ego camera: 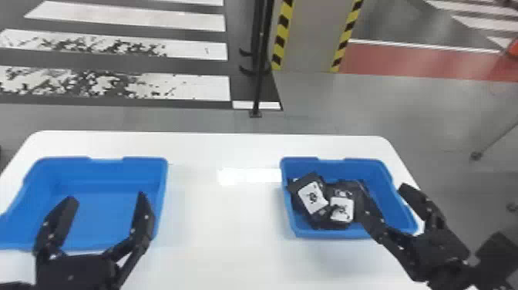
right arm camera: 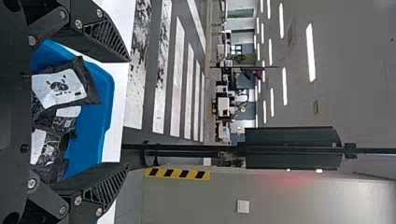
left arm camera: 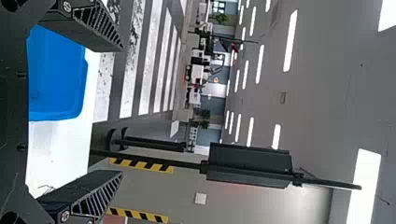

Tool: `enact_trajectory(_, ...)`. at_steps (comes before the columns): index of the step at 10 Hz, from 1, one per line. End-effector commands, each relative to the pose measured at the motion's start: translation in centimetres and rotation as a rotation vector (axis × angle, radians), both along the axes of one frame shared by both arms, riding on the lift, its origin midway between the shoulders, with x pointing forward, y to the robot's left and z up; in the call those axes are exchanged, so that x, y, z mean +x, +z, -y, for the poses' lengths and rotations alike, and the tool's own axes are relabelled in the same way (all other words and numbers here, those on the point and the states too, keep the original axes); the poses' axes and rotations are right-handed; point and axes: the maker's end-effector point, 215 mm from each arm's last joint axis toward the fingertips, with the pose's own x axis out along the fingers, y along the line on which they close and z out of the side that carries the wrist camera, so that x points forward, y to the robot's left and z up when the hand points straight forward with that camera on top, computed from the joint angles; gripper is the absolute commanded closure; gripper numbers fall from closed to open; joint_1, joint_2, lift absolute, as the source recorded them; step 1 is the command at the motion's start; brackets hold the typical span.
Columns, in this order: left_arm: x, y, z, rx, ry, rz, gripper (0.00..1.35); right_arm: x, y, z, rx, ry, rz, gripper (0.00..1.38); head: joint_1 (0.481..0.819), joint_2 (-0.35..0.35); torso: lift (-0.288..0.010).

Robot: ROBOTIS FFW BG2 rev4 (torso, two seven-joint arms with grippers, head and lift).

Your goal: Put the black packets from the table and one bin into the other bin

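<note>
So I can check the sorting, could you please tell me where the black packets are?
In the head view, the black packets lie heaped in the right-hand blue bin, toward its left side, near the right gripper.

Solid blue colours both the left bin (ego camera: 115, 166) and the right bin (ego camera: 331, 166) against the white of the table (ego camera: 225, 216), while black packets (ego camera: 314, 179) bear white labels (ego camera: 311, 197) printed with black figures. Matte black covers the left gripper (ego camera: 107, 198) and the right gripper (ego camera: 385, 196), whose fingers (right arm camera: 105, 37) carry slatted, ribbed sides. Beyond, white crossing stripes (ego camera: 127, 16) alternate with dark grey, two of them mottled with jagged black patches. A grey column (ego camera: 314, 34) wears slanting yellow-and-black edge bands (ego camera: 283, 31); a red floor strip (ego camera: 404, 61), edged in white, cuts across grey flooring (ego camera: 308, 104).
</note>
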Motion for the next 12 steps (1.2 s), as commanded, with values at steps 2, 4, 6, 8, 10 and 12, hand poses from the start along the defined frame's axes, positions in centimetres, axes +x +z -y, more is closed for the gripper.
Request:
enact_trajectory(2, 0.0, 0.0, -0.1, 0.006, 0.001, -0.001, 0.10, -0.1, 0.3, -0.1, -0.001, 0.002, 0.004, 0.25, 0.695, -0.158, -0.110)
enact_trajectory(4, -0.1, 0.2, -0.1, 0.008, -0.004, 0.002, 0.10, 0.0, 0.5, -0.1, 0.003, 0.002, 0.007, 0.25, 0.695, -0.156, -0.110)
enact_trajectory(6, 0.0, 0.3, -0.4, 0.008, -0.002, 0.005, 0.10, 0.0, 0.8, -0.2, 0.001, 0.003, 0.017, 0.25, 0.695, -0.155, -0.110)
enact_trajectory(8, 0.0, 0.3, -0.3, 0.008, -0.005, 0.006, 0.10, 0.0, 1.1, -0.1, 0.001, 0.003, 0.030, 0.25, 0.695, -0.152, -0.110)
enact_trajectory(10, 0.1, 0.5, -0.4, 0.008, -0.004, 0.011, 0.10, 0.0, 1.1, -0.3, 0.003, 0.005, 0.034, 0.26, 0.695, -0.152, -0.110)
enact_trajectory(12, 0.2, 0.9, -0.4, 0.008, -0.005, 0.023, 0.10, 0.3, 1.2, -0.4, 0.005, 0.005, 0.041, 0.26, 0.695, -0.149, -0.110)
